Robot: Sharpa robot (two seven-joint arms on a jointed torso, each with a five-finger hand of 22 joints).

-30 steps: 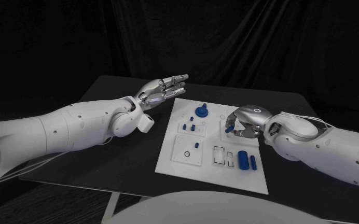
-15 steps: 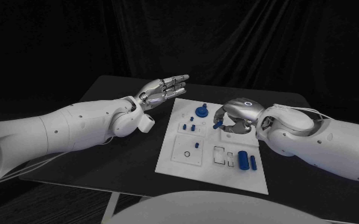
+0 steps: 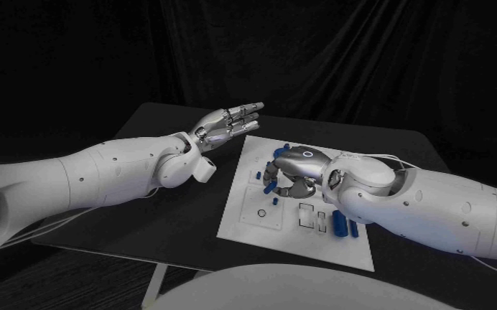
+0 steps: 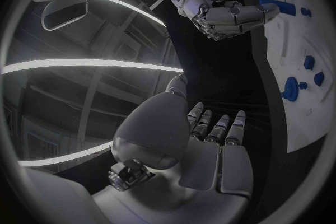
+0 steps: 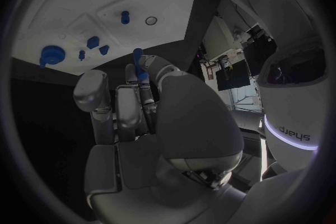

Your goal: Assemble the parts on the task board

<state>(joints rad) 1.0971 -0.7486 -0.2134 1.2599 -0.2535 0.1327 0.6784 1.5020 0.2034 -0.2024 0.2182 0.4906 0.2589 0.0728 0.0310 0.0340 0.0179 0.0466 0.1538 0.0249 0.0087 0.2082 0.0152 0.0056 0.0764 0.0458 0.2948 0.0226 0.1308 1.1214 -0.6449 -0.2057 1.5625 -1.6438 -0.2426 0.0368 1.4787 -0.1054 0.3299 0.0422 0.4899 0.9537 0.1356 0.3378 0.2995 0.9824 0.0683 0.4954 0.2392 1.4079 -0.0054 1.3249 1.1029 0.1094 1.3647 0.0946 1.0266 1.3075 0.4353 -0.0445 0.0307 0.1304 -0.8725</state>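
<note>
The right hand [image 3: 290, 175], pinching a small blue part [image 5: 139, 59], has swung from the task board [image 3: 271, 232]'s right side across to its middle, apparently nearing insertion, while the left hand [image 3: 228, 123] hovers wide and empty beside the board's far-left corner.

two bulky white arms are showing smooth glossy shells, the left arm [image 3: 93, 177] carrying a rounded white block at its wrist. thin pale cables are running along the right arm [image 3: 424, 199] near its wrist. the left hand [image 3: 226, 123] is gleaming silver and segmented; the right hand [image 3: 293, 172] is wearing a domed silver back with a small pale ring marking.
</note>
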